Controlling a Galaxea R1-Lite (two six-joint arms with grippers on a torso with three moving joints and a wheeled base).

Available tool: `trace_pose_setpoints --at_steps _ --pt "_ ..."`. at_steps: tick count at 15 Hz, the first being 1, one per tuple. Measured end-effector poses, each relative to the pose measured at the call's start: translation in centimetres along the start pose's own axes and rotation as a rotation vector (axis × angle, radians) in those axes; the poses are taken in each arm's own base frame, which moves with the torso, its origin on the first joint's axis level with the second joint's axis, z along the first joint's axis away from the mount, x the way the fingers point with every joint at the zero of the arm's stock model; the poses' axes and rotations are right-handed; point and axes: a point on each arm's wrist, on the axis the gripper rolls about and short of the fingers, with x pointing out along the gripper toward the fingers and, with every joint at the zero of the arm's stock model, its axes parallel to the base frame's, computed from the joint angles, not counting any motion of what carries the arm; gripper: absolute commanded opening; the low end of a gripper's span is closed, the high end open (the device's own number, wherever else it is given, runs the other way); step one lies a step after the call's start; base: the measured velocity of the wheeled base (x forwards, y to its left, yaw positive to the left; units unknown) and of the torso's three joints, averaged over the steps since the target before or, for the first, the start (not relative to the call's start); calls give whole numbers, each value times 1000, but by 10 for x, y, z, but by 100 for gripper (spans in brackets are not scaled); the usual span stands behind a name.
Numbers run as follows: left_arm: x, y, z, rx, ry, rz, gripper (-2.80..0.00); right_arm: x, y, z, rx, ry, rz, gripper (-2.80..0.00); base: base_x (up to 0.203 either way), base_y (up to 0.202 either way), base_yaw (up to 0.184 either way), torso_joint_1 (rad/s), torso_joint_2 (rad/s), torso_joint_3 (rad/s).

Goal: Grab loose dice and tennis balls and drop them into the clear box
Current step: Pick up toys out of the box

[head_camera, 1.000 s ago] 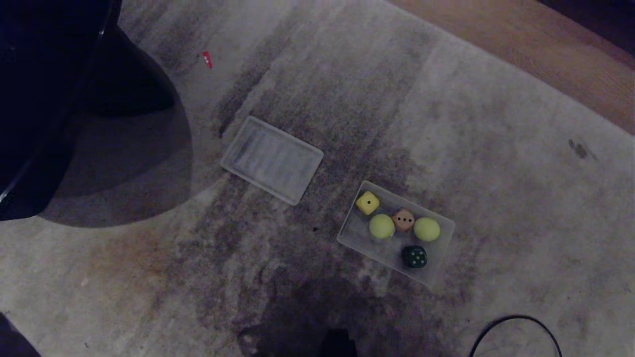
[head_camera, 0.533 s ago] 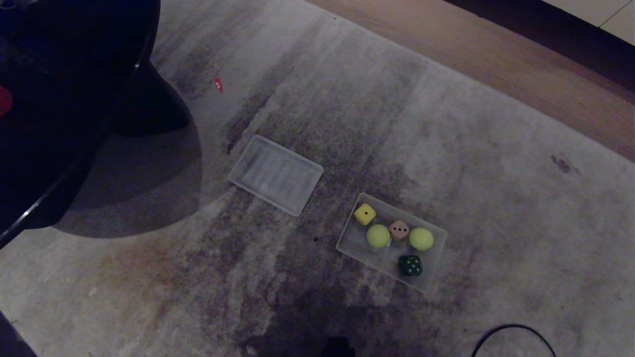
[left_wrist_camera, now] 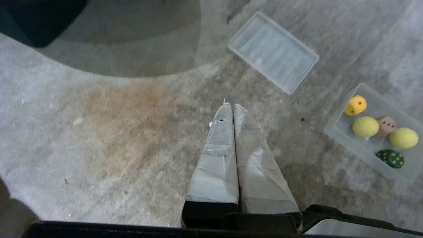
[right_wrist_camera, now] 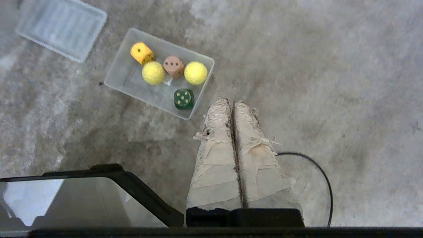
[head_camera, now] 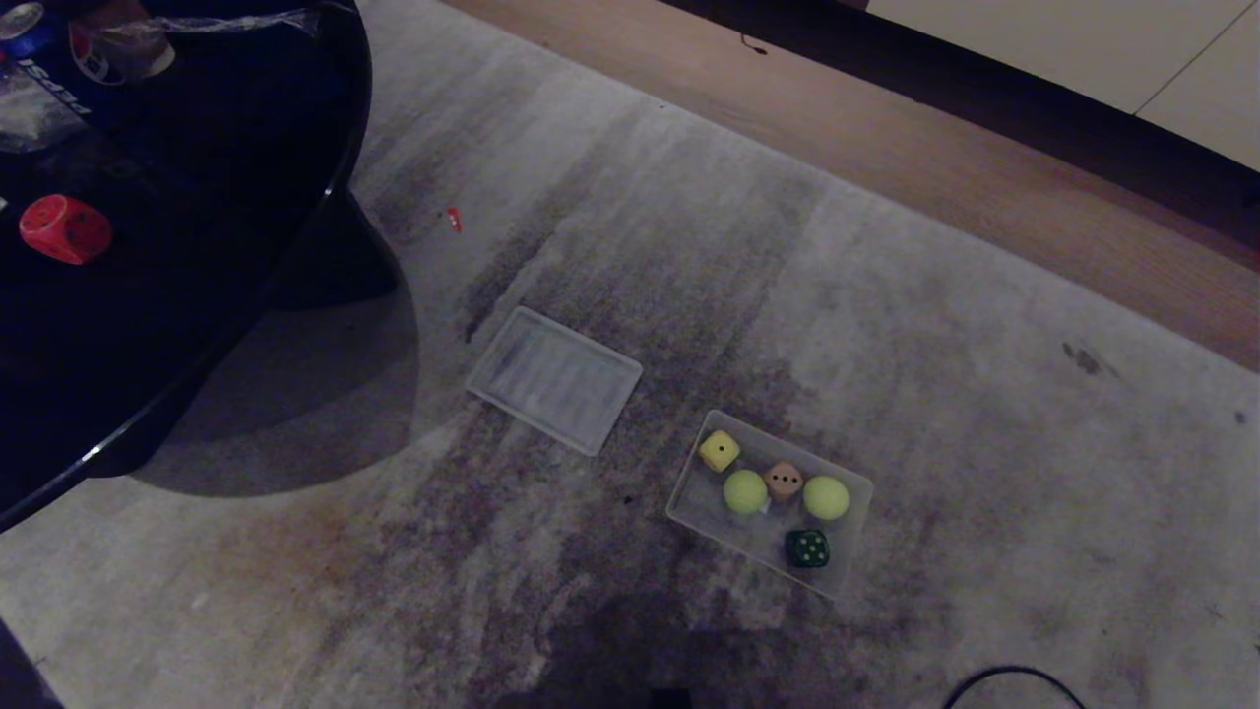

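While both arms hang above the rug, neither holds anything.
Clear box (head_camera: pixel 854 497): on the grey rug (head_camera: pixel 935 394).
Inside the box: yellow die (head_camera: pixel 720 451), beige die (head_camera: pixel 784 481), dark green die (head_camera: pixel 807 548), two tennis balls (head_camera: pixel 745 491).
Red die (head_camera: pixel 65 228): on the dark round table (head_camera: pixel 217 197), well apart from the box.
Ribbed lid (head_camera: pixel 554 379): flat on the rug, between box and table.
Left gripper (left_wrist_camera: pixel 230 105): fingers together, empty, nearer the lid.
Right gripper (right_wrist_camera: pixel 229 100): fingers pressed together, empty, just beside the box's green-die end.
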Motion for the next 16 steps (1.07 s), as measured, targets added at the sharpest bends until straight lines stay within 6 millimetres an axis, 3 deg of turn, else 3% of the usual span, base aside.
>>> trace_pose_setpoints --at_steps 16 --pt "0 0 0 -2 -1 0 -280 0 0 0 12 0 1 -280 0 0 0 3 2 202"
